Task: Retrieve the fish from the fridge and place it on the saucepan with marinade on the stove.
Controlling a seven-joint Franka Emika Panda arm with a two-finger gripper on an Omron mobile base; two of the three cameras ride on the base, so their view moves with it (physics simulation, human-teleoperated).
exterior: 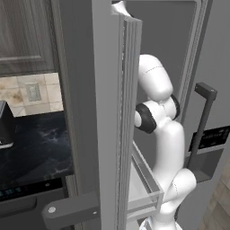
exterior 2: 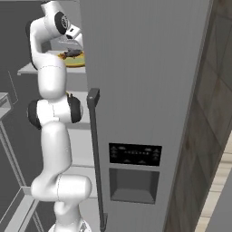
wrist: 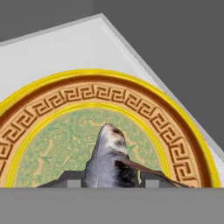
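Your hand (wrist: 112, 183) grips one smooth grey fish (wrist: 109, 159), which lies on a round, gold-rimmed patterned plate (wrist: 144, 113) on a white shelf (wrist: 52, 48) inside the brushed-metal fridge (exterior 2: 145, 81).

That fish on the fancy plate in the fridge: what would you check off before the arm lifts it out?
1. Tool astride the fish: ok, a dark finger tip sits on each side of its body in the hand view.
2. Tool closed firmly on the fish: cannot tell, the contact is hidden at the picture's bottom edge.
3. Fish lifted off the plate: cannot tell, no gap shows under it.
4. Plate well on the white shelf: not fully, its rim reaches over the shelf's edge on the right.
5. Fridge door open for the way out: ok, it stands swung wide beside the arm.
6. Shelf above the plate clears the lift: cannot tell.
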